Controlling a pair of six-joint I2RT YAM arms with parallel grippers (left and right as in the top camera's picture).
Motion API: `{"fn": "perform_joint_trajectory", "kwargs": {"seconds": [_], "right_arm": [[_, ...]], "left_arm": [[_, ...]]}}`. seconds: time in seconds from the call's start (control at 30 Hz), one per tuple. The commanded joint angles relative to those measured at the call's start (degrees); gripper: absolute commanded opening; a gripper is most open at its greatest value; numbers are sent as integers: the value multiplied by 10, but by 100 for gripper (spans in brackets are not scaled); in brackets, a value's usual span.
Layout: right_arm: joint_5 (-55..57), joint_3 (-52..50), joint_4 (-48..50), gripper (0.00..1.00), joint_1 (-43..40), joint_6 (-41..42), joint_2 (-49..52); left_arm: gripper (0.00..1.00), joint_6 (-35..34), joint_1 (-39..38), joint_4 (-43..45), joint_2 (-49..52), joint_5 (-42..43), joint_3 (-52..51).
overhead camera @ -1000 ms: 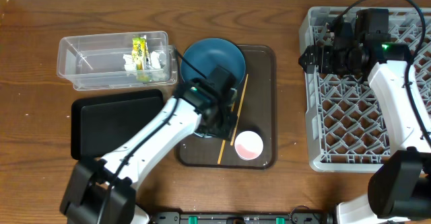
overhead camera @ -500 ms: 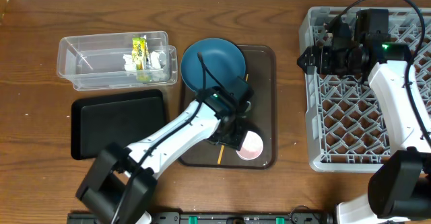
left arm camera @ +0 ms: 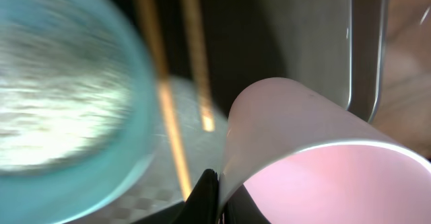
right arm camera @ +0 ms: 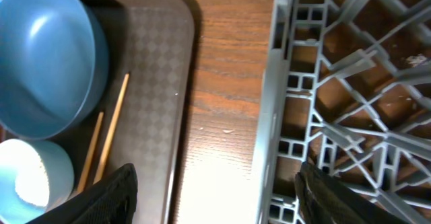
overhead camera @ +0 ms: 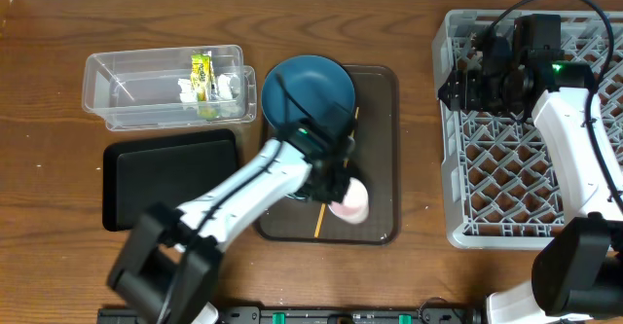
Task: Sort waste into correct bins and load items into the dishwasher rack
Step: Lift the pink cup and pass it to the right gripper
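Pinching the pink cup (overhead camera: 352, 200) by its rim, lower centre, the left tool (overhead camera: 335, 181) is holding it tilted; the right tool (right arm camera: 217, 196) is hanging partly open, empty.

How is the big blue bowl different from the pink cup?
The blue bowl is much bigger and wider than the pink cup. The bowl is dark blue; the cup is pale pink. The bowl sits level; the cup is tipped, with the left gripper gripping its rim. Both are round and over the brown tray.
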Motion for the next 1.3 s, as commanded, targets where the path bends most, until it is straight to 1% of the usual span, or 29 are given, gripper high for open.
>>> {"fn": "perform_joint_trajectory", "kwargs": {"seconds": [0.0,0.1,0.17,0.23,0.3,0.37,0.43,0.47,0.53,0.63,0.73,0.93,1.03,1.27], "right_arm": [[16,-1,9,74,3,-4,3],[-1,-1,26,75,3,-4,3],[-27,-1,42,75,3,-5,3],[-48,-1,63,75,4,-5,3],[-72,-1,90,77,5,-17,3],[-125,-1,116,78,5,-64,3],[-209,-1,140,79,5,-119,3],[-261,-1,152,81,5,-153,3],[-361,-1,163,83,6,-239,3],[-454,-1,164,88,13,-315,3],[-495,-1,165,89,26,-352,3],[-507,-1,178,90,62,-376,3],[-510,-1,190,91,78,-376,3],[-552,-1,216,89,98,-376,3]], "left_arm": [[6,1,54,17,-60,-1,37],[6,1,113,87,-91,20,40],[6,1,151,147,-97,67,40],[6,-3,193,221,-92,136,40],[6,-35,226,291,-80,183,40],[6,-79,256,348,-66,222,40],[6,-134,285,416,-47,308,40],[6,-155,294,448,-38,355,40],[6,-200,305,521,-16,454,40],[6,-250,306,595,11,542,40],[6,-275,300,614,29,593,40],[6,-276,286,614,50,687,39],[6,-276,278,615,50,703,39],[6,-276,274,615,50,703,39]]}}
